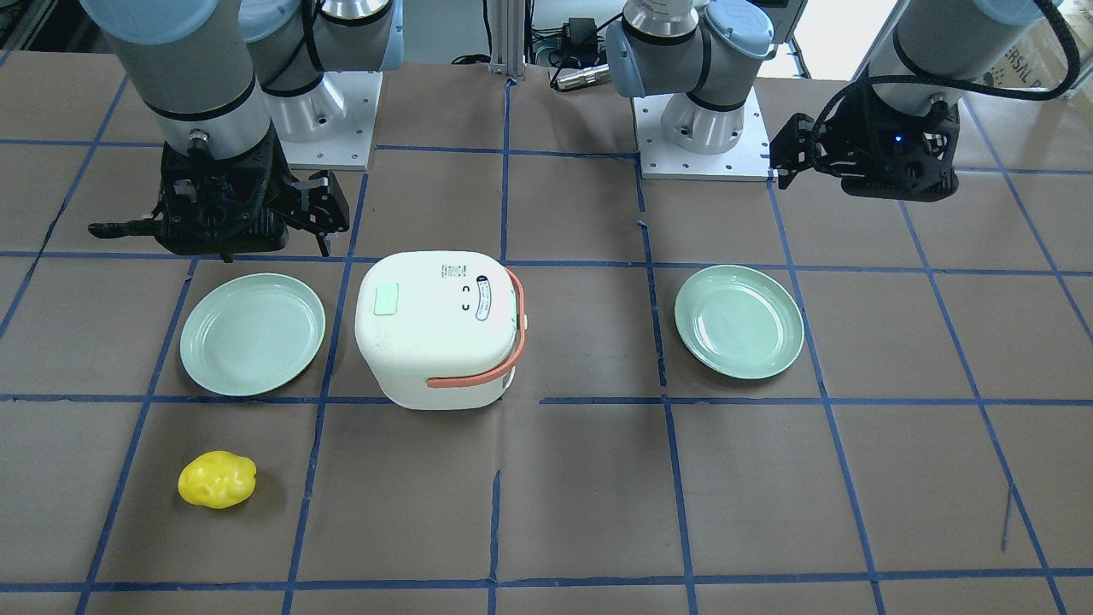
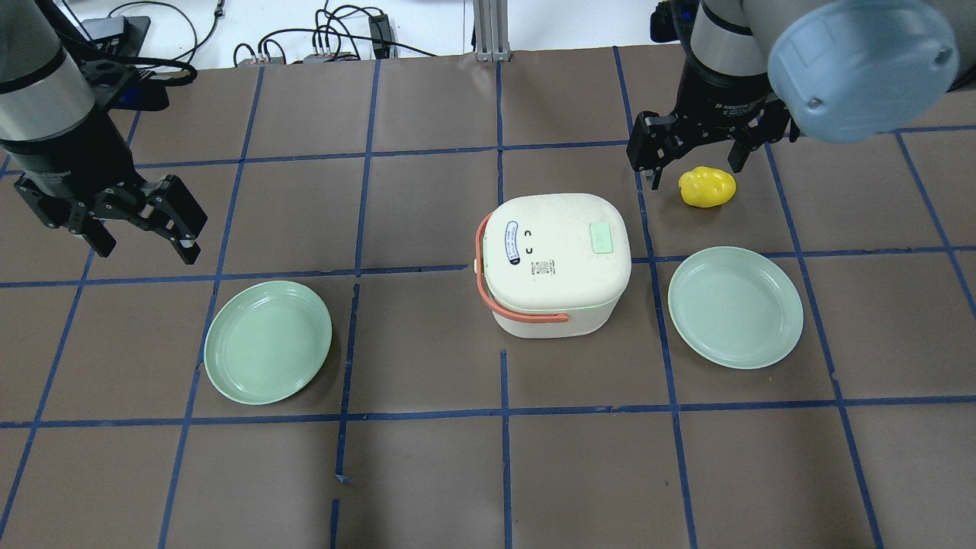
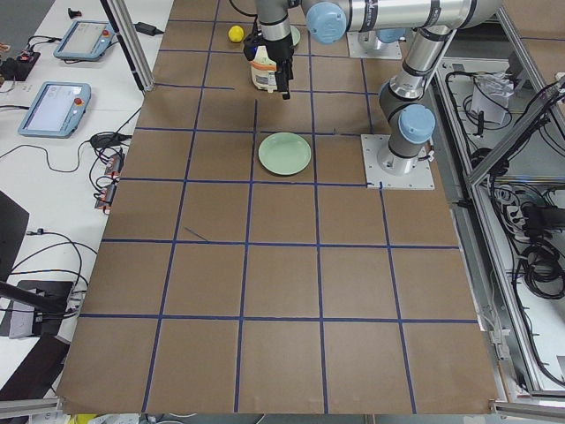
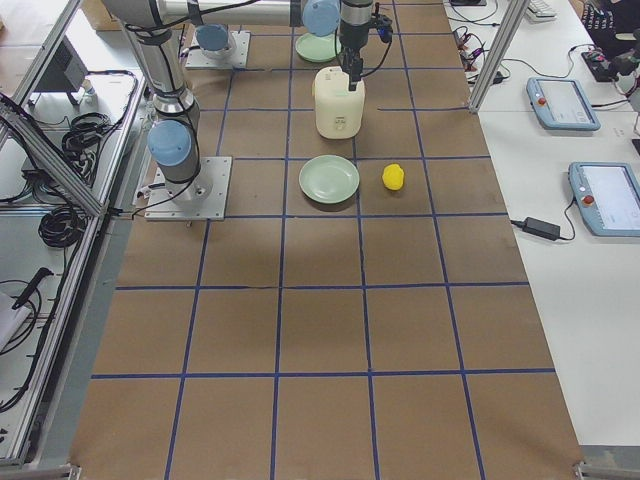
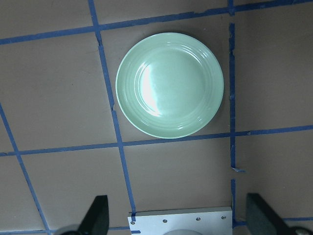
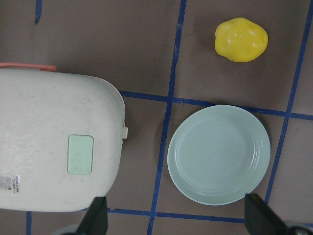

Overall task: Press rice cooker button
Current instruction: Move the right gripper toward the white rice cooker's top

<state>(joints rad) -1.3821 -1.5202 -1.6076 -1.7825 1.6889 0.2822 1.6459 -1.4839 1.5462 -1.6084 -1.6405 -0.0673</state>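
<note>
The white rice cooker (image 2: 557, 263) with a salmon handle stands mid-table, lid shut. Its pale green button (image 2: 602, 238) is on the lid's right side, and shows in the front view (image 1: 388, 300) and the right wrist view (image 6: 80, 154). My right gripper (image 2: 690, 169) is open and empty. It hangs high, beyond the cooker's right side, clear of the button. In the right wrist view (image 6: 176, 220) its fingers straddle the gap between cooker and plate. My left gripper (image 2: 145, 248) is open and empty, far left, well away from the cooker.
A green plate (image 2: 736, 306) lies right of the cooker, and another green plate (image 2: 267, 341) lies to the left. A yellow lumpy object (image 2: 707, 187) sits beyond the right plate. The brown table carries a grid of blue tape.
</note>
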